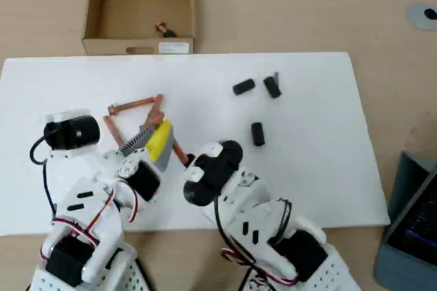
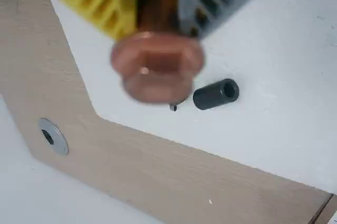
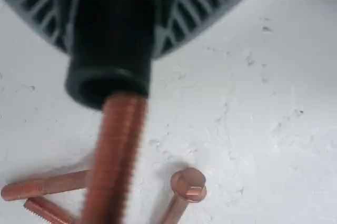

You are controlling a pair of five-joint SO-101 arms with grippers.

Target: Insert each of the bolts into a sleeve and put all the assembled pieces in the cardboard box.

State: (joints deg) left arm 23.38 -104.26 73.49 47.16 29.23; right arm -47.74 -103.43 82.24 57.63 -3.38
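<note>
My left gripper [image 1: 158, 138], with one yellow and one grey finger, is shut on a copper bolt [image 2: 158, 69] whose flanged head faces the left wrist camera. My right gripper [image 1: 190, 162] is shut on a black sleeve [image 3: 112, 50]. The bolt's threaded shaft [image 3: 111, 155] enters the sleeve's open end, and the two grippers meet over the white mat [image 1: 307, 168]. Loose bolts [image 1: 131, 105] lie on the mat just beyond the left gripper. Three loose sleeves [image 1: 244, 87] lie farther right. The cardboard box [image 1: 92, 11] stands at the back left with one assembled piece [image 1: 164, 30] inside.
The three loose sleeves [image 1: 272, 86] [image 1: 257, 134] lie on the mat's right half, and one of them shows past the bolt head. Loose bolts [image 3: 187, 192] lie under the right gripper. A grey device [image 1: 410, 229] stands at the right edge, and a round grommet [image 1: 422, 15] sits in the wooden table.
</note>
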